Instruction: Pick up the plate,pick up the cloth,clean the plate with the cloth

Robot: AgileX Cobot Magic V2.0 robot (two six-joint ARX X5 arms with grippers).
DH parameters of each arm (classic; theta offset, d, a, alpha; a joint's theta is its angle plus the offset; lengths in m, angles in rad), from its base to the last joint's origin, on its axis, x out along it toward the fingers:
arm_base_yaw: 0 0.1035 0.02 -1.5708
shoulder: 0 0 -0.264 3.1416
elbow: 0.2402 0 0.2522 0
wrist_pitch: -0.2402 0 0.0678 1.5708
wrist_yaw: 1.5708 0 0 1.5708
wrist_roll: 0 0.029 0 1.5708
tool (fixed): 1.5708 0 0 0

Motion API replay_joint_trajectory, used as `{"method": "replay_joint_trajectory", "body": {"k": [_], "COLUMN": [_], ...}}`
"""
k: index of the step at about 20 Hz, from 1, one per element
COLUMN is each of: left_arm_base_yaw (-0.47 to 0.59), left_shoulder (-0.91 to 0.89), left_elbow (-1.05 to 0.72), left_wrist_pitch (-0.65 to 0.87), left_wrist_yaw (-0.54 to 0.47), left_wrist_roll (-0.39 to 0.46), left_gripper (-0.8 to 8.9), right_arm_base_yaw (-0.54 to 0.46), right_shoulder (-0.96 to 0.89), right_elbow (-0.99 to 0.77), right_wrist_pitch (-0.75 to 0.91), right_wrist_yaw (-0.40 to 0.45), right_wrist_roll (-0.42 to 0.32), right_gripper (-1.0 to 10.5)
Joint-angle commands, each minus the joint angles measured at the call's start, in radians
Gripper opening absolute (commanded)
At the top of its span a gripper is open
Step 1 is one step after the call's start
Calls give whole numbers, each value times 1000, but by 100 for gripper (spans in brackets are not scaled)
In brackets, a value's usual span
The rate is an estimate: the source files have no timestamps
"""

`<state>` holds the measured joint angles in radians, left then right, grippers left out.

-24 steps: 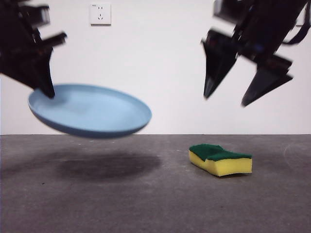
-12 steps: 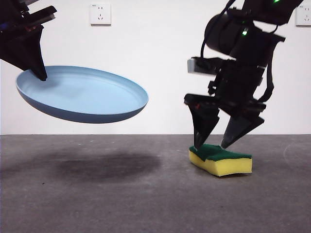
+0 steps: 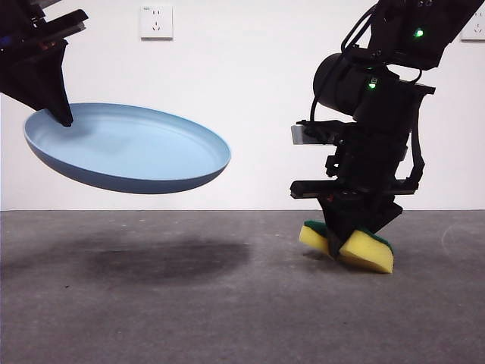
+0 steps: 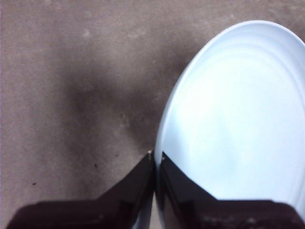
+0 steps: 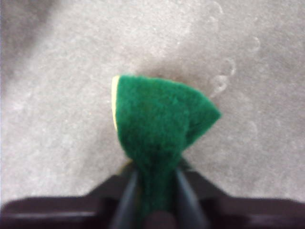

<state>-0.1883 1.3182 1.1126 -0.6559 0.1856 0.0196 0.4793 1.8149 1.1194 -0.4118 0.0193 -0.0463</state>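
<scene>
One plate, one cloth, two grippers, one wall socket. Left gripper pinched tight on the plate's rim, plate held tilted in the air well above the grey table, below and around the socket, as half a second ago. Right gripper, then straddling the flat-lying cloth with jaws apart, now clamped on the cloth, which tilts with one yellow corner at the table, well right of the plate.

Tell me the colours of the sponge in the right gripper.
The sponge is yellow foam with a dark green top layer; the front view shows both best.
</scene>
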Motion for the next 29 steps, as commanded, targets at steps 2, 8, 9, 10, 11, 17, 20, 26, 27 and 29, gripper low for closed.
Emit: {"method": "replay_joint_trajectory", "body": {"k": [2, 8, 9, 10, 11, 17, 20, 26, 27, 29], "left_arm_base_yaw": [-3, -6, -14, -23, -35, -168, -209, -209, -209, -206], "left_shoulder": [4, 64, 78, 90, 99, 101, 101, 101, 101, 101], "left_elbow": [-6, -6, -6, -6, -6, -6, -6, -6, -6, -6], "left_wrist_pitch": [28, 48, 47, 47, 48, 58, 62, 135, 145, 163], "left_wrist_yaw": [-3, -3, -1, 0, 3, 110, 145, 234, 232, 220], "left_wrist_roll": [11, 7, 5, -2, -18, -71, -75, -126, -126, -126], "left_gripper": [-8, -9, -9, -9, -9, -9, -9, -9, -9, -8], "right_arm_base_yaw": [16, 84, 101, 119, 139, 254, 299, 373, 390, 426], "right_shoulder": [-24, -242, -279, -314, -344, -366, -323, -230, -227, -226], "right_elbow": [-2, -2, -2, -2, -2, -2, -2, -2, -2, -2], "right_wrist_pitch": [3, 7, 9, 12, 20, 87, 118, 170, 176, 167], "right_wrist_yaw": [-20, -125, -124, -124, -124, -106, -8, -39, -64, -72], "right_wrist_roll": [5, 93, 100, 100, 105, 108, 96, 97, 98, 98], "right_gripper": [-12, -12, -12, -12, -12, -12, -12, -12, -12, -12]}}
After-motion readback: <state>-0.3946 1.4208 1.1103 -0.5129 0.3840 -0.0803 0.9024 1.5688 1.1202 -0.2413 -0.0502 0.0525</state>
